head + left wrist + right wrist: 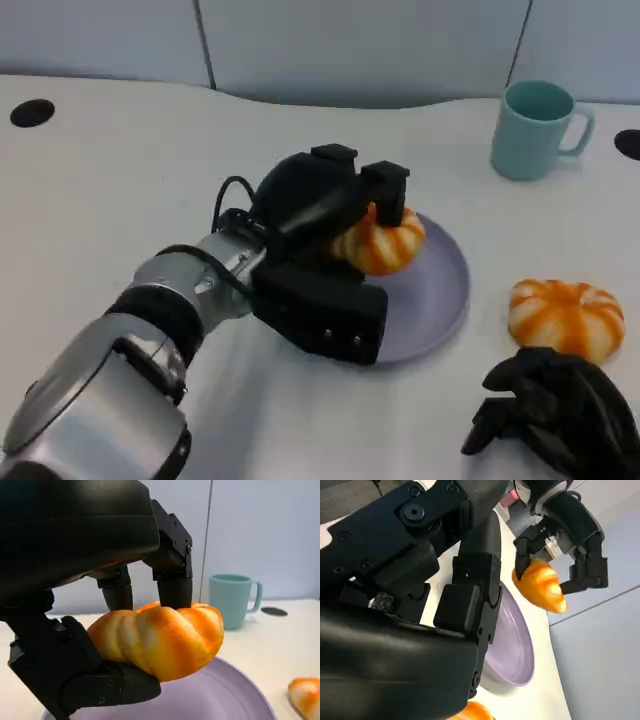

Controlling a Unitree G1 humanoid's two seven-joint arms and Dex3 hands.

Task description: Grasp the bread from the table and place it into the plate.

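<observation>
head view: left hand (335, 215) holds an orange striped bread roll (385, 242) over the purple plate (440, 300); second roll (566, 316) on the table beside the plate, near the right hand (560, 410), fingers curled, holding nothing; teal mug (535, 128) behind | left wrist view: fingers (175, 587) pinch the roll (160, 637) just above the plate (225, 695) | right wrist view: roll (540, 586) held above the plate (512, 640)

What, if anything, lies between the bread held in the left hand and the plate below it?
Nothing visible does. The left hand holds the bread just above the purple plate, whose surface beneath it is bare. The second bread lies on the table, off the plate.
</observation>
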